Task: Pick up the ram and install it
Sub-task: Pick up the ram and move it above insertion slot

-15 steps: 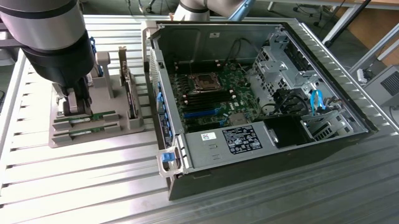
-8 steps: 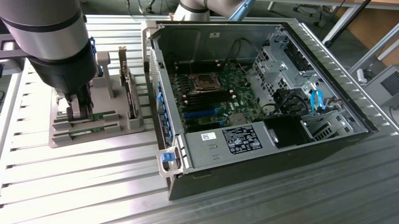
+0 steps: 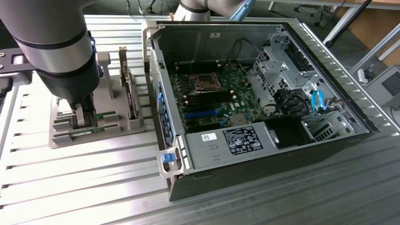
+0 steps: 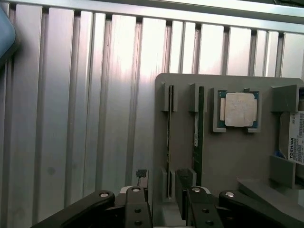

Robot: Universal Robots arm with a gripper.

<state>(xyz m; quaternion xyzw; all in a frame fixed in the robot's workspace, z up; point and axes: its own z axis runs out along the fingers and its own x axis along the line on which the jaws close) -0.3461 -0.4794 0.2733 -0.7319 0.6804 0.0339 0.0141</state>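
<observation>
Ribbed metal table (image 3: 75,187) under everything. The open PC case (image 3: 187,185) is on the exterior view's right with its motherboard (image 3: 212,93) exposed, well apart from where I'm working. I have the arm (image 3: 56,51) over the grey holder (image 4: 228,156) on the exterior view's left.

The gripper (image 4: 166,192) is low at one end of the holder, fingers (image 4: 137,202) spread and pinching nothing. The ram (image 4: 200,118) stands on edge in its slot. Its long axis runs straight away from the gripper, so the fingers would close across its thin faces.

My read: the gap sits over the ram. The ram lies just beside one finger, not centred. The CPU chip (image 4: 240,109) sits beyond the ram.
</observation>
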